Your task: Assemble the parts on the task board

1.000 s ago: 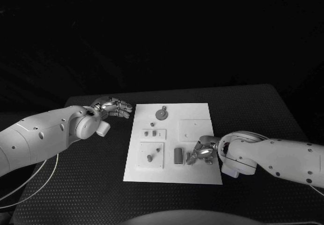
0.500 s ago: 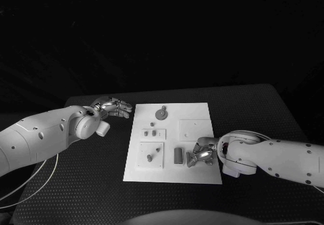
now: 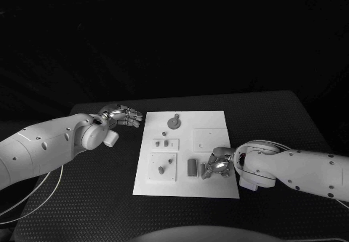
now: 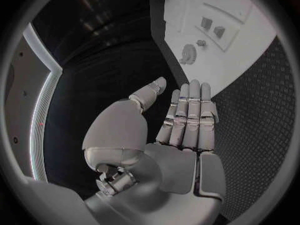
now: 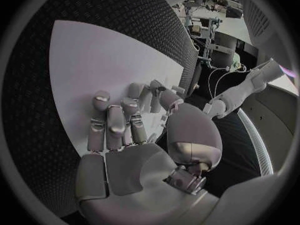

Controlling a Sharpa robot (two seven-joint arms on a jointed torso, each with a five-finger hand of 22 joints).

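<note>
The white task board (image 3: 211, 121) lies in the middle of the table. On it are a round grey part (image 3: 174, 121), two small parts (image 3: 162, 143) in a raised plate, and a grey cylinder (image 3: 192, 167) lying flat. My right hand (image 3: 218, 164) is bent down over the board's near right area, just beside the cylinder. Its fingertips (image 5: 102, 99) are above the board (image 5: 94, 55), and a small grey piece (image 3: 204, 169) sits at them; a grip is not clear. My left hand (image 3: 123, 116) hovers off the board's far left corner, fingers (image 4: 187, 112) straight and holding nothing.
A square plate (image 3: 211, 137) on the board's right and a pegged plate (image 3: 163, 167) on its near left are raised. The left wrist view has the round part (image 4: 187, 54) and the board (image 4: 250, 40) ahead of the left hand. Black table (image 3: 276, 116) surrounds the board.
My right hand has stayed where it was by the cylinder. The left arm has not moved.
</note>
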